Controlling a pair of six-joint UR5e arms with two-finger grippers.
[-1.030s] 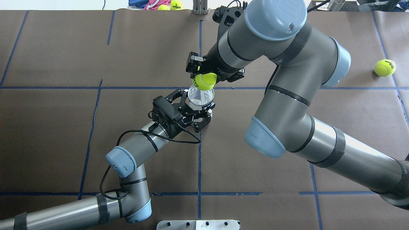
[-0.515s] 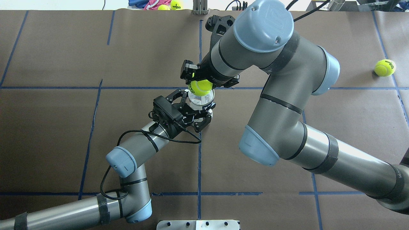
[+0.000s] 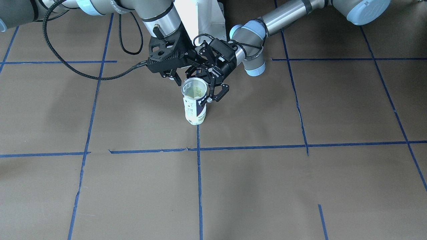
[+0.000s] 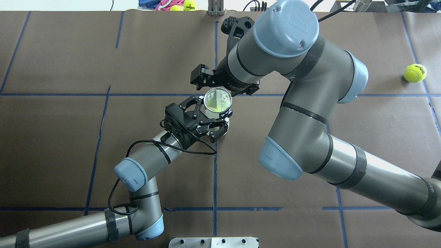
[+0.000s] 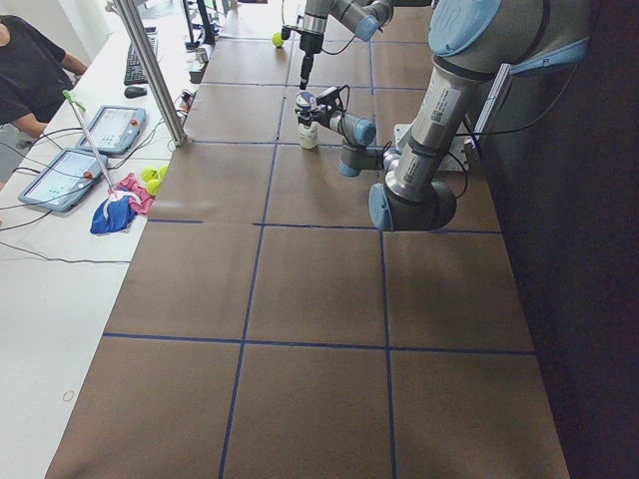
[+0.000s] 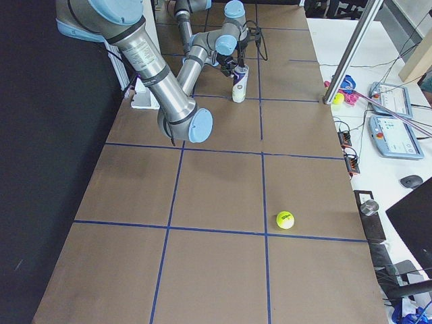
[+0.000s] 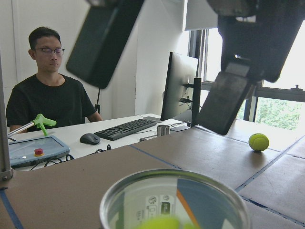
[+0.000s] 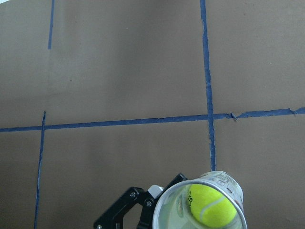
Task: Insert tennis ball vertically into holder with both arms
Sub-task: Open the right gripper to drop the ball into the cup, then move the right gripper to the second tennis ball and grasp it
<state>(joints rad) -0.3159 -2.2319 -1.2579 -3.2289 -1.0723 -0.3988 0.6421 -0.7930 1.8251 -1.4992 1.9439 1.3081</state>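
1 tennis ball (image 8: 212,206) sits inside the upright Wilson can (image 3: 195,108). Left gripper (image 4: 212,113) clamps the can's upper wall. The wall looks thin, light and slippery, so grip gently near the rim. Right gripper (image 7: 169,71) hangs apart above.

the bottom edge of the left wrist view cuts off the holder (image 7: 143,202) below its rim; the tennis ball (image 7: 159,223) inside it is only a blurred yellow-green smear. above the holder, the fingers (image 7: 102,43) of the right gripper (image 7: 150,102) are out of focus, cropped by the top edge.
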